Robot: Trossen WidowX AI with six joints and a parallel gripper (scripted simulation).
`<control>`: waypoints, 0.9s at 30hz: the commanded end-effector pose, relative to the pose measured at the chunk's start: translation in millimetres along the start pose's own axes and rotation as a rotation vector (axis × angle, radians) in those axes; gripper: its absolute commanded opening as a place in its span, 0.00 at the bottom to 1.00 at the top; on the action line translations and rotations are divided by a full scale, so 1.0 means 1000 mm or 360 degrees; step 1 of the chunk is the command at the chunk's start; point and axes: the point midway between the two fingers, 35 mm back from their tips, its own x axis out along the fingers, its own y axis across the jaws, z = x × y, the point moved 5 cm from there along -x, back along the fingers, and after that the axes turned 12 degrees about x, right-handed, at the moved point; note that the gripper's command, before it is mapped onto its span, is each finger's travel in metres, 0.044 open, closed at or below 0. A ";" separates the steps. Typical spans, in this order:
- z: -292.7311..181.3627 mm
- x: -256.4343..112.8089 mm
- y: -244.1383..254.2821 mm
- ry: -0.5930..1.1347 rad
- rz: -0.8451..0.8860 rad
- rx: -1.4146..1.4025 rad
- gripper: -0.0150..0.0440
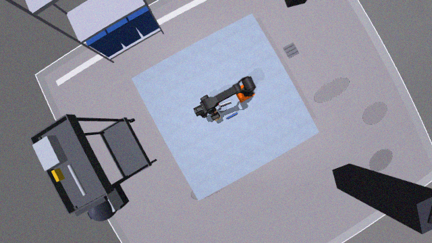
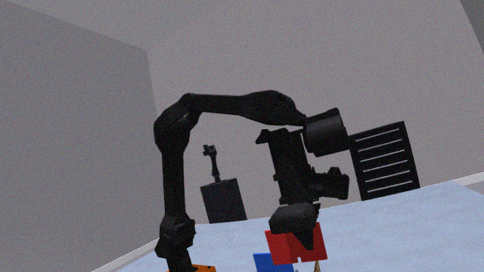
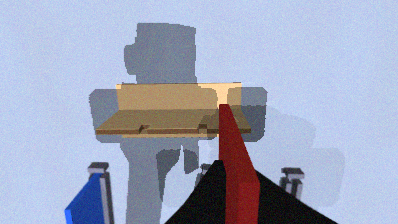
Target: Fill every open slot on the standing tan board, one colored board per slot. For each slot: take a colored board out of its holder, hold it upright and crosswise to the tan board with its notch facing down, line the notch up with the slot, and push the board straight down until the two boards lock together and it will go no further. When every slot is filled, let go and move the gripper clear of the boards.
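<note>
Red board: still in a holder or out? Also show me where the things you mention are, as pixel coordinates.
Out: the red board (image 2: 281, 247) (image 3: 238, 160) hangs in the gripper (image 2: 310, 247), its notched lower edge showing below the fingers in the exterior view.

Red board (image 2: 280, 247) (image 3: 238, 165): upright, raised, notch down. Blue board (image 1: 231, 115) (image 2: 271, 262) (image 3: 89, 202): upright in holder. I see tan board (image 3: 172, 121) standing, two slots open.

Place: robotics lab or workshop, exact type uncertain. Evidence: one black jointed arm (image 1: 227, 94) (image 2: 223, 103) on a blue work surface (image 1: 189, 145) (image 2: 397, 227); one dark wheelless-looking cart (image 1: 88, 150), its load a pale box (image 1: 45, 153) and a yellow block (image 1: 57, 175); one rack (image 1: 155, 20) with blue bins (image 1: 117, 25); plain grey walls (image 2: 302, 49) stood behind.
</note>
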 end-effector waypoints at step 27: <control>0.007 0.040 0.014 -0.0010 -0.0005 0.0005 0.25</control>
